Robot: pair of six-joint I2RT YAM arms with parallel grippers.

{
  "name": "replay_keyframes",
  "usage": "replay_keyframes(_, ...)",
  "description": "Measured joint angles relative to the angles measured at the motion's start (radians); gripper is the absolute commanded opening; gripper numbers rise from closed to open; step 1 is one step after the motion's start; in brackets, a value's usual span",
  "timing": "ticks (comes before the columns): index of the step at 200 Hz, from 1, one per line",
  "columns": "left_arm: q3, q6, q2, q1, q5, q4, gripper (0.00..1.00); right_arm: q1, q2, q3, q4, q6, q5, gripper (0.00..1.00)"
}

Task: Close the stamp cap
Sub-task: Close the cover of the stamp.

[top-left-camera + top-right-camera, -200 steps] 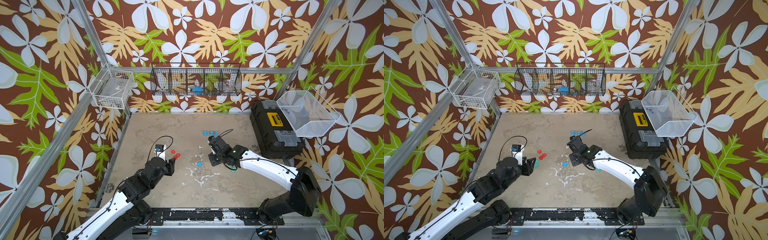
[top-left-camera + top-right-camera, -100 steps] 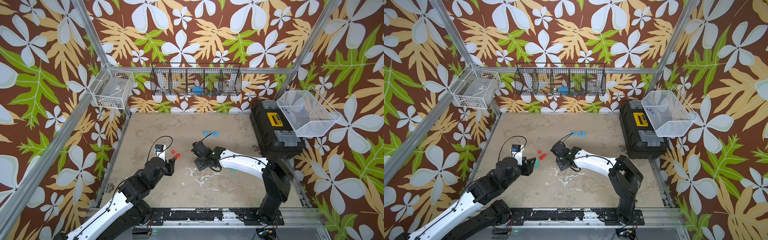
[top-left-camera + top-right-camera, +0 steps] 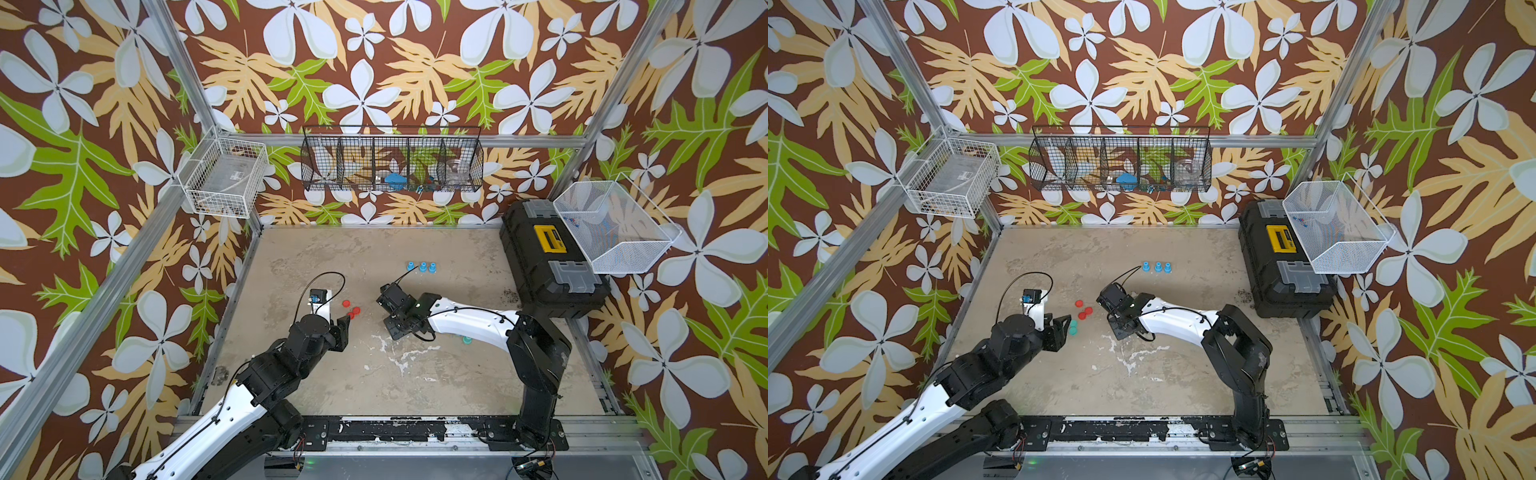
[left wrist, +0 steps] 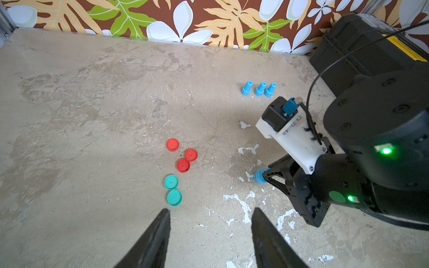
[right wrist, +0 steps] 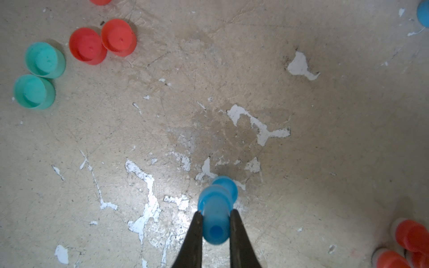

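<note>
Peeling, the tabletop [image 3: 311, 257] sat amid floral walls [image 3: 374, 62] — wire basket [image 3: 332, 166] held a blue object [image 3: 394, 179]; right gripper [image 5: 216, 212] clamped a stamp [image 5: 217, 199], left gripper [image 4: 210, 210] gaped.

1. Legible text, brands, numbers or signs: none in any view.
2. Yellow label [image 3: 550, 242] on the lid of the black toolbox [image 3: 582, 291]: print too small to read in both top views.

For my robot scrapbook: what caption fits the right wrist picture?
Right pincer shut on a blue stamp, with red caps and teal caps lying on the scuffed table.
</note>
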Motion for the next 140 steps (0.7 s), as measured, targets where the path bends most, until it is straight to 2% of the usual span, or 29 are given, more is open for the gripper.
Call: replay_keyframes(140, 0.000, -0.001, 0.000, 0.000, -0.008, 0.000, 0.58, -0.021, 0.010, -0.018, 0.014, -0.003, 0.004, 0.13)
